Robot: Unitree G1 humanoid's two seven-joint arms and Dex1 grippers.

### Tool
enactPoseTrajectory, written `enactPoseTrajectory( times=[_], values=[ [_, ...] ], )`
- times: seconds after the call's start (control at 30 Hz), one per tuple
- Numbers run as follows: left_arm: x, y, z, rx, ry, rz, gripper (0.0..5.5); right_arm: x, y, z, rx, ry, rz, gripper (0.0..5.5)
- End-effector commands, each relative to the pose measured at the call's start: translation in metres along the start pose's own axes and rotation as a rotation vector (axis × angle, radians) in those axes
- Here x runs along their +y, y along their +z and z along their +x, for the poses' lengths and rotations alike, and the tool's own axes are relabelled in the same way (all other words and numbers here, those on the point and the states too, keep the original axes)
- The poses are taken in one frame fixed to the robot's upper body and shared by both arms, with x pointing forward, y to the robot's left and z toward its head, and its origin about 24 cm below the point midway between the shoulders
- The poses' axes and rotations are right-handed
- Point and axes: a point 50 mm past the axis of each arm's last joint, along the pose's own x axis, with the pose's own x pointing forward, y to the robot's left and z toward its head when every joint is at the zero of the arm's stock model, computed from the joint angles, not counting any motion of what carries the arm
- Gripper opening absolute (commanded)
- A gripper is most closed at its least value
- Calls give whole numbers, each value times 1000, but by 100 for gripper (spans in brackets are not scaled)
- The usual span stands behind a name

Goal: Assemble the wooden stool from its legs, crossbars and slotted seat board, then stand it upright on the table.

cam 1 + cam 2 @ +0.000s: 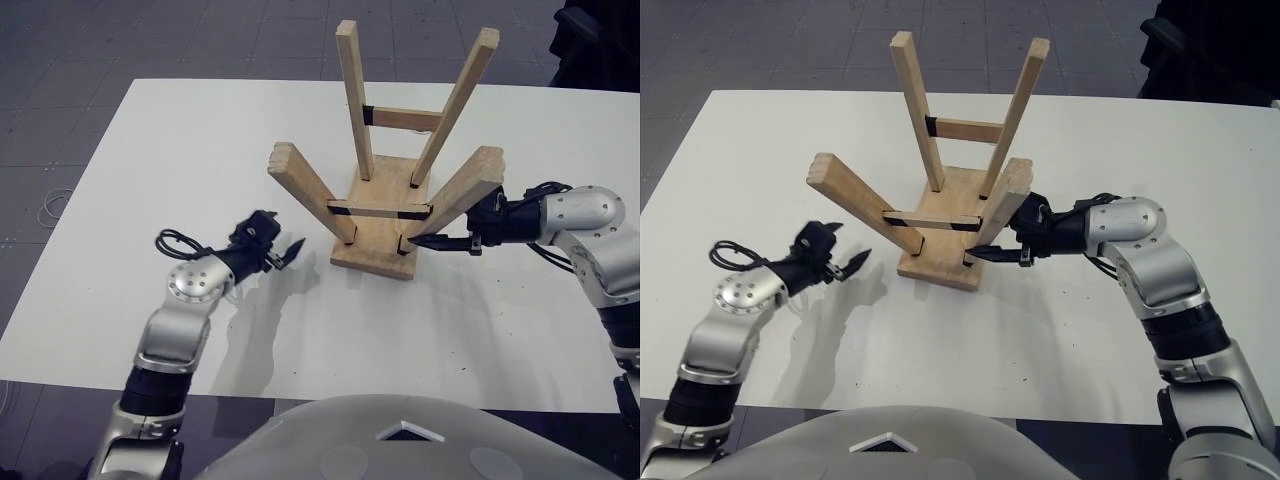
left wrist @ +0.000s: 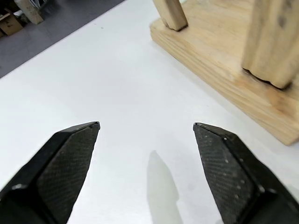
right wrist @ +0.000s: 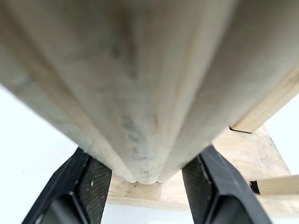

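Table (image 1: 150,180): white, flat-topped, rectangular, spanning the scene from 9 to 3 o'clock.
Floor (image 1: 60,60): dark grey square tiles with thin seams, beyond the table from 9 through 12 to 3 o'clock.
Furniture: a black seat-like shape (image 1: 600,40) at 1 o'clock, cut by the edge.
Cable (image 1: 48,207): pale loop on the floor at 9 o'clock.
Light: bright and even across the tabletop.
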Motion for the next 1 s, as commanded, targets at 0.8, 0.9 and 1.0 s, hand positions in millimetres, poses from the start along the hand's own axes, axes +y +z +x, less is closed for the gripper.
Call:
enactPoseTrajectory(
  times=[0.8,0.9,1.0],
  values=[
    [-50,38,-2,-270,282,-313,148,10,-81,-26,417,-81,295,203],
    [-46,41,-1,-293,325,-360,96,10,-80,-26,417,-78,296,203],
    [-48,53,5,-314,295,-374,47,11,-81,-27,418,-78,298,203]
  ],
)
